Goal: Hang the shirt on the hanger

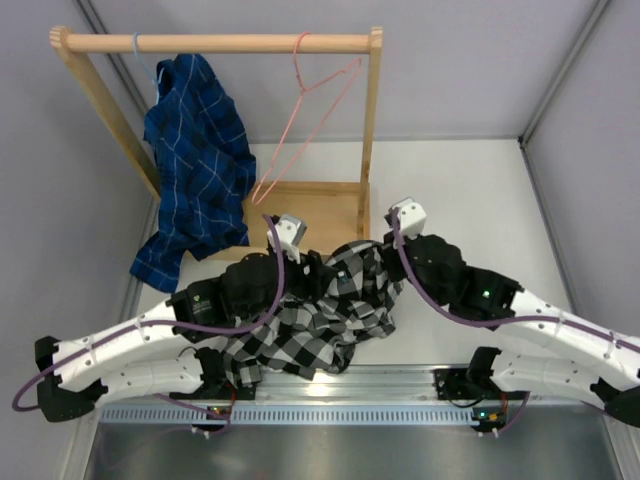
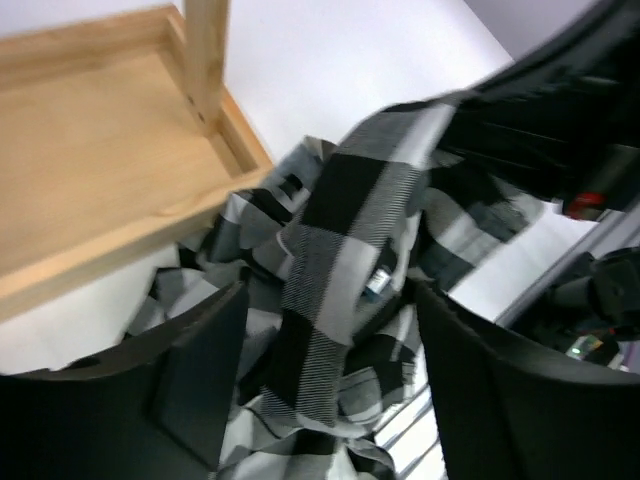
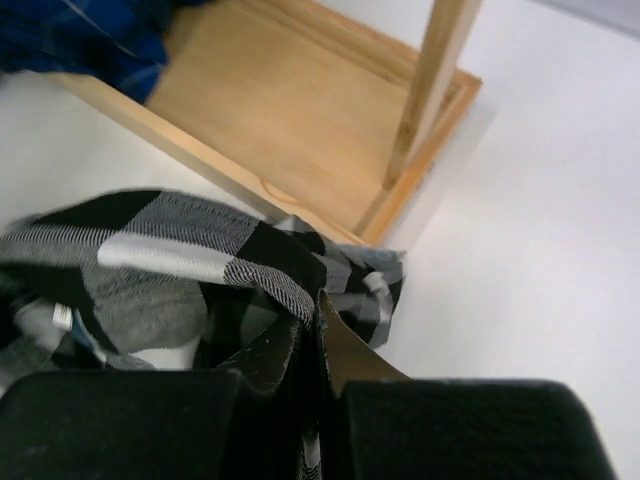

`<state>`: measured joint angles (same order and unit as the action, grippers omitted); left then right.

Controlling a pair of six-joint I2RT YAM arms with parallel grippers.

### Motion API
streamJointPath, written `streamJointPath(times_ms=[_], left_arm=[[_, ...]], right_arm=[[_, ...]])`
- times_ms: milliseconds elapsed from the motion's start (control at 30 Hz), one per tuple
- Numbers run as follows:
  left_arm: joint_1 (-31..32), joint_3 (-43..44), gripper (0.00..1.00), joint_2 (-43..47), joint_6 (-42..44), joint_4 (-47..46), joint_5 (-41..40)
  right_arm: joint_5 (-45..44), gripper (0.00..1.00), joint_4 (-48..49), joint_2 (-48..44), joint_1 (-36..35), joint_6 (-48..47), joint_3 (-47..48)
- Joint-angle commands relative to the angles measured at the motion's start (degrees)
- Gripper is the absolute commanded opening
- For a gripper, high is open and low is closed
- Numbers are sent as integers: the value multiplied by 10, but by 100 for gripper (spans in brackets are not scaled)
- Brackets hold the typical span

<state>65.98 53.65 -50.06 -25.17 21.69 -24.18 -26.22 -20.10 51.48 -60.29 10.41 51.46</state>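
The black-and-white check shirt (image 1: 335, 315) lies bunched on the table in front of the rack, its top lifted between my two grippers. My right gripper (image 1: 385, 262) is shut on a fold of the shirt (image 3: 200, 250), as the right wrist view shows (image 3: 318, 300). My left gripper (image 1: 308, 272) is open; in the left wrist view (image 2: 328, 300) a band of the shirt (image 2: 340, 240) runs between its spread fingers (image 2: 205, 365) without being pinched. The pink wire hanger (image 1: 310, 110) hangs empty by its hook on the wooden rail, above and behind the shirt.
A wooden clothes rack (image 1: 220, 43) stands at the back with a tray base (image 1: 320, 205). A dark blue grid shirt (image 1: 195, 170) hangs on its left side. The rack's right post (image 1: 370, 140) is just behind my grippers. A metal rail (image 1: 330, 412) runs along the near edge.
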Motion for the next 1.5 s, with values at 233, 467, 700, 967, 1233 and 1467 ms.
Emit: streamJointPath(times_ms=[233,467,700,967,1233,1467], left_arm=[[11,-129,98,-7,-152,-103,-28],[23,-163,95,-6,-213,-62,-82],[22,-154,62,-62,-234,-77,-91],[22,-137,56,-128,-268,-82,-81],[20,-144,50,-137,-281,-90,-80],[2,-161,9,-119,-285,-102,-65]], right_arm=[[-45,0,-34,121,87,95,26],[-58,0,-28,159,98,96,44],[-19,0,2,142,98,100,27],[-16,0,8,136,96,102,27],[-5,0,34,135,87,109,14],[-4,0,47,127,84,112,-9]])
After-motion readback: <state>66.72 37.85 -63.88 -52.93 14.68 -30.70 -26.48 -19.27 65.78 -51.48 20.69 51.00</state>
